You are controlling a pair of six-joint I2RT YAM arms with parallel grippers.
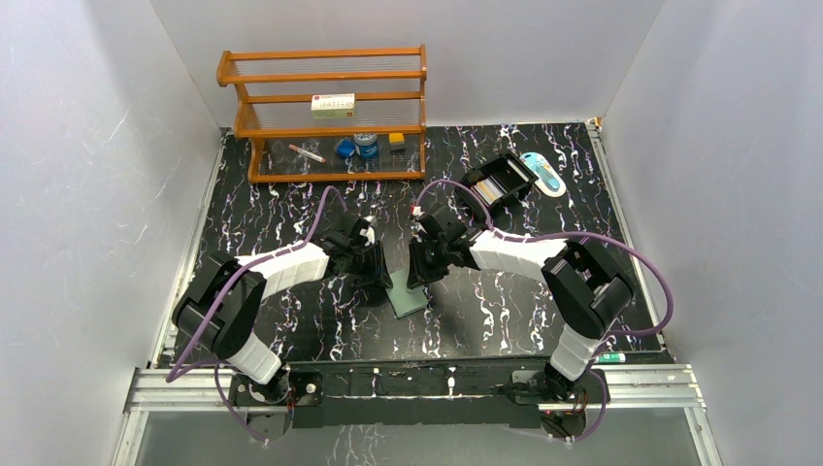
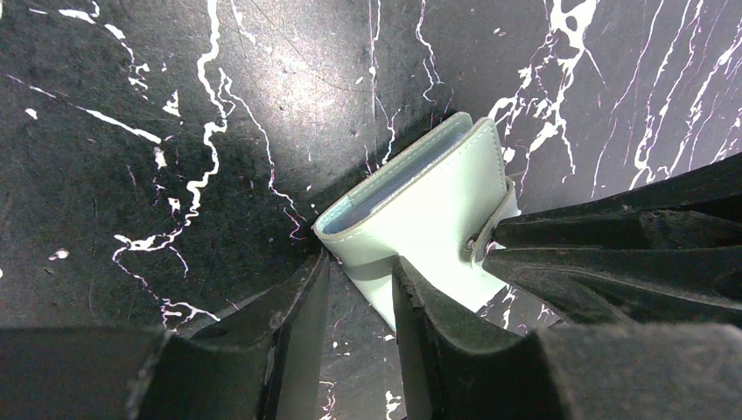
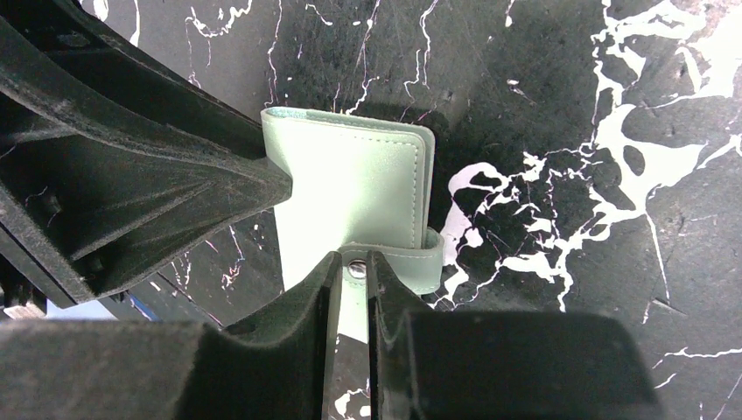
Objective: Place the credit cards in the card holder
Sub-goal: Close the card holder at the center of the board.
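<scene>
The teal card holder (image 1: 408, 297) lies snapped shut on the marbled table (image 1: 505, 311) between both arms, with no credit cards visibly inside, so all the loading is left to do. The left gripper (image 2: 360, 271) straddles its corner, and I cannot tell whether it is clamped. The right gripper (image 3: 353, 262) pinches the snap tab (image 3: 411, 267).

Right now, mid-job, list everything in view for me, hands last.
card holder: one, pale teal-green, table centre
rack: one, orange-brown wood, back left
carton: one, white and yellow, rack's middle shelf
pen: one, white and red, rack's bottom shelf
small pieces: three, blue, silvery, yellow, beside the pen
black box: one, back, right of centre; contents too small to tell
oval item: one, white and light blue, right of the box
marker: one, green, by the right arm's base
table: one, black with white veins
left hand: black, part open, astride the holder's corner
right hand: black, pinching the holder's snap tab
</scene>
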